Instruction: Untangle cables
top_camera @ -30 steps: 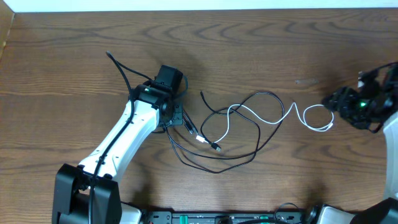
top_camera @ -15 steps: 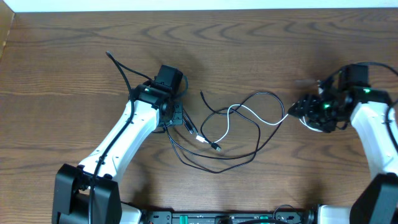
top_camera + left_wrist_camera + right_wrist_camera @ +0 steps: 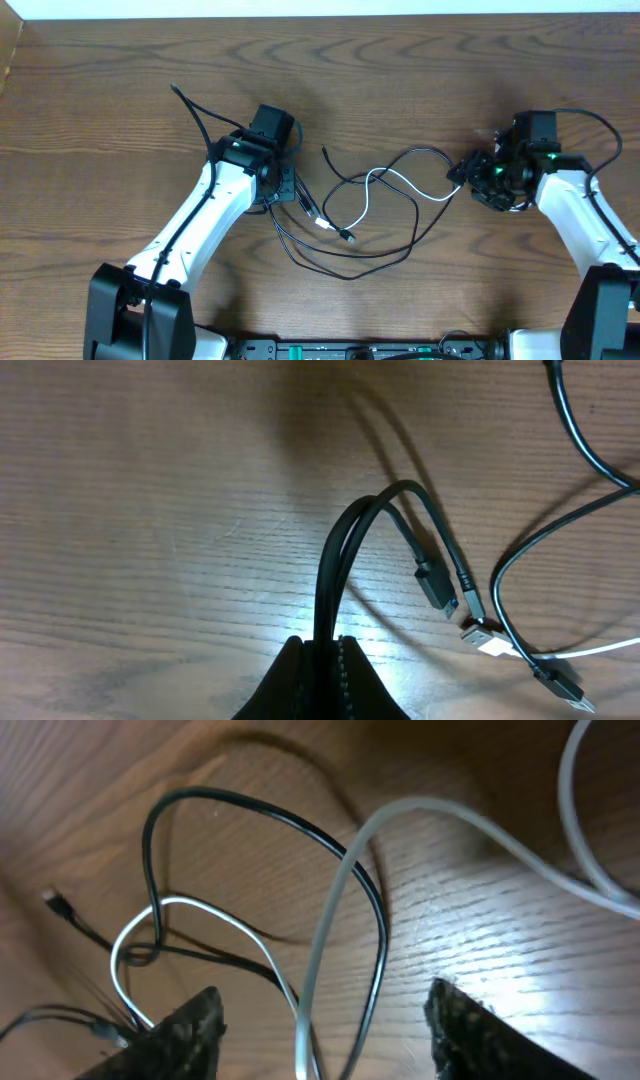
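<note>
From overhead, a loose tangle of thin black cables (image 3: 352, 274) and one thin white cable (image 3: 400, 181) lies mid-table on the brown wood-grain table (image 3: 110, 70), between the two arms. The left gripper (image 3: 284, 188) sits on the tangle's left edge. One black strand runs up and left from it to a free end (image 3: 175, 88). The right gripper (image 3: 462, 174) is at the tangle's right edge, and the white cable's right stretch disappears under it. This view does not show the finger state of either gripper.

The left wrist view settles one of them. The left gripper (image 3: 318, 645) is closed, its fingers (image 3: 292, 672) pinching a doubled-over black cable (image 3: 335, 560) that arches up and away from the table (image 3: 150, 480). Beyond the fold lie a black plug (image 3: 436, 584) and a silver-tipped plug (image 3: 484, 640) on the white cable. A second black connector (image 3: 560, 684) lies near the lower right. More black loops are cut off by the frame's right edge.

The right wrist view shows the right gripper (image 3: 322, 992) with its dark fingers (image 3: 195, 1020) spread wide and holding nothing. Between them pass a black loop (image 3: 270, 820) and the white cable (image 3: 180, 908), which cross one another. A blurred pale strand (image 3: 335, 900) close to the lens is probably the same white cable, though the focus is too soft to be sure. A small plug (image 3: 55, 901) lies far left.
</note>
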